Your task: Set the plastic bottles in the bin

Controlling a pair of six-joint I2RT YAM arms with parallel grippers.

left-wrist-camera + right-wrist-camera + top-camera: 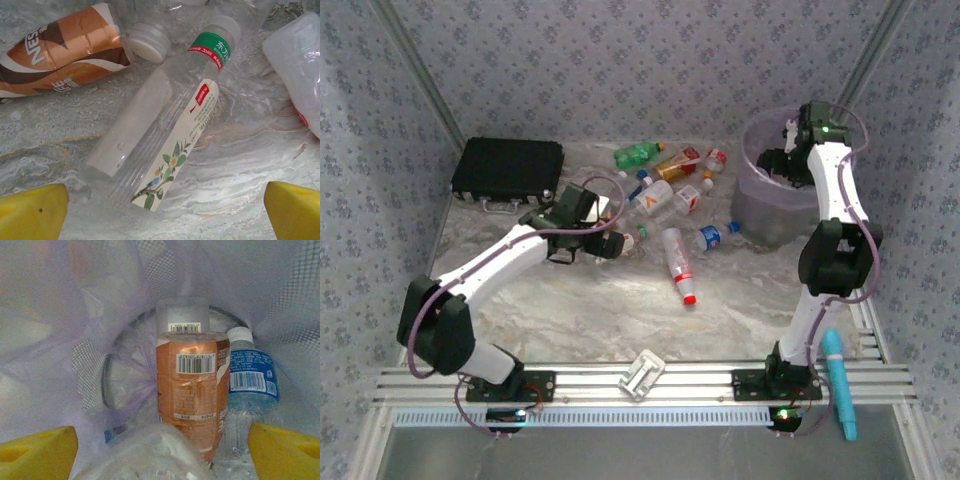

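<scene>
My left gripper (165, 214) spread above ribbed clear bottle (150, 150); right gripper (162, 452) spread, empty, inside translucent bin (75, 315).

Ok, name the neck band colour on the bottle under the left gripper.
Green neck band, red-edged; clearest in left wrist view.

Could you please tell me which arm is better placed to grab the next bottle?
Left: the left gripper, open, hangs right over a clear bottle on the table; the right gripper is over the bin.
</scene>
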